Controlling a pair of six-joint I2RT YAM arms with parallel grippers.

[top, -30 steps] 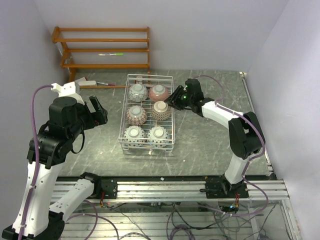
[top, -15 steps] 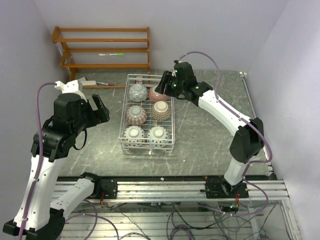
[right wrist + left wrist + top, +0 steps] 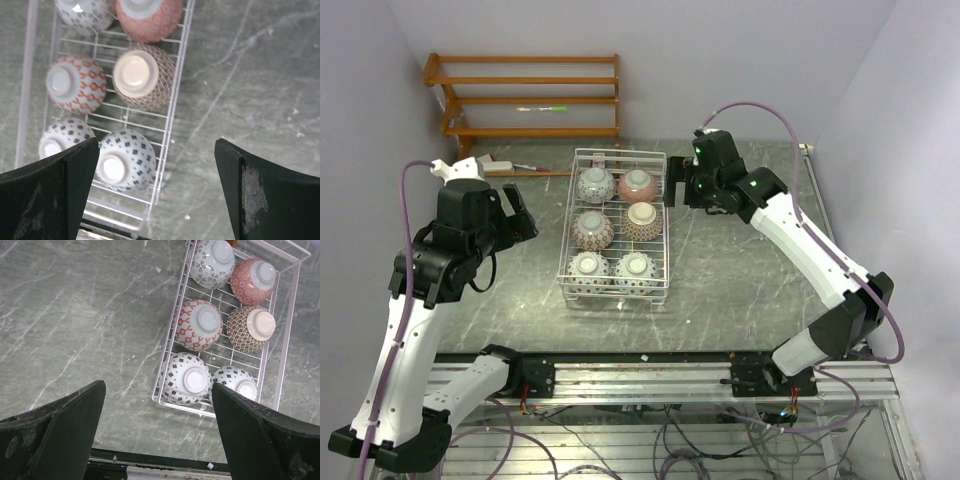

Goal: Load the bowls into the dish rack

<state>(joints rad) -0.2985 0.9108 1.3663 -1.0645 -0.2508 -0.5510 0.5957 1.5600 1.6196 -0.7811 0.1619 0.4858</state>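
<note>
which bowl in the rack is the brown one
The bowl in the middle row, on the right-arm side of the dish rack. It alone has a brown lattice outside and cream foot; the rest are pink, red, grey or blue.

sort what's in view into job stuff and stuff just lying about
Job: six small round patterned ceramic bowls, upside down; white rectangular wire dish rack holding them.
Lying about: orange wooden slatted shelf; thin green-and-white pen-like item on it.
</note>
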